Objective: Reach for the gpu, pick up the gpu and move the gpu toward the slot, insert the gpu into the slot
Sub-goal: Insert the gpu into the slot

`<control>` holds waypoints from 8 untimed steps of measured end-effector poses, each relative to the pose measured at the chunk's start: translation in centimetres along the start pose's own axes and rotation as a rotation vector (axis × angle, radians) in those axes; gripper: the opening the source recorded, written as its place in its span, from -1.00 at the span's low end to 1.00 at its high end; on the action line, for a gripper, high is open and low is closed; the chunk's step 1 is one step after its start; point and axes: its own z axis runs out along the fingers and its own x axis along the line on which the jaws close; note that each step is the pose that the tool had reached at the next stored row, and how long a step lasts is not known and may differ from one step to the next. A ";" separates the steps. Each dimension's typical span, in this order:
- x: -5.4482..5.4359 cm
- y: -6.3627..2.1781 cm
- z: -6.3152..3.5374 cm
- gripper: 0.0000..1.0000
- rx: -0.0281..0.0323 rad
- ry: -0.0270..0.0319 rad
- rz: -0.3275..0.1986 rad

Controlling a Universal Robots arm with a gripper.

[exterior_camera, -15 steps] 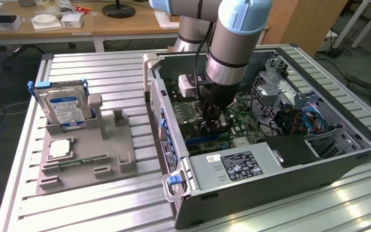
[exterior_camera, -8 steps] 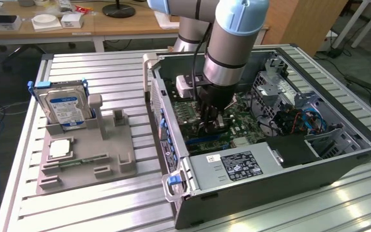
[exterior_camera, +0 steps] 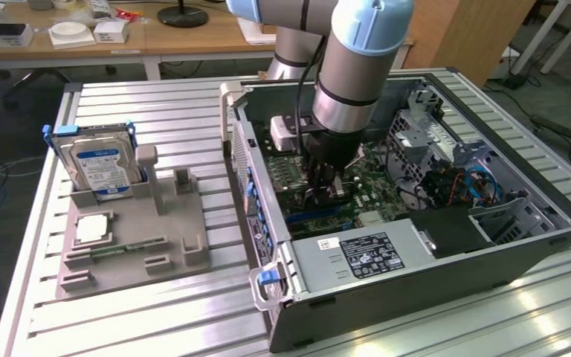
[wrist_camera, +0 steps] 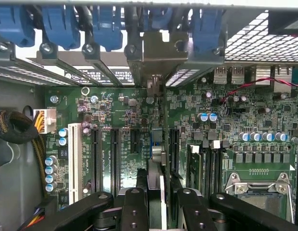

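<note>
My gripper (exterior_camera: pixel 327 187) reaches down inside the open computer case (exterior_camera: pixel 523 245), above the green motherboard (exterior_camera: pixel 370 190). In the wrist view the gripper (wrist_camera: pixel 157 204) is shut on the gpu (wrist_camera: pixel 156 185). The gpu is seen edge-on as a thin dark card between the black fingers (wrist_camera: pixel 134 209). Its grey metal bracket (wrist_camera: pixel 156 55) stands against the case's rear openings. The card is lined up over a slot (wrist_camera: pixel 156 137) with a blue end on the motherboard. Whether its edge is seated in the slot is hidden by the card itself.
A silver hard drive (exterior_camera: pixel 102 167) with a blue label stands in the grey fixture (exterior_camera: pixel 131 245) at the exterior view's left, with a memory stick (exterior_camera: pixel 117 249) lying in it. A power supply (exterior_camera: pixel 365 256), a white slot (wrist_camera: pixel 74 161), a processor socket (wrist_camera: pixel 257 190) and blue latches (wrist_camera: pixel 57 24) crowd the case.
</note>
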 end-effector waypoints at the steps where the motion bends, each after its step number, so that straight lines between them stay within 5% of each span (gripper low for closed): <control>1: 0.0 0.00 0.00 -0.44 -0.0001 0.0000 0.000; 8: 0.0 -0.01 0.19 -0.44 0.0001 -0.0004 0.000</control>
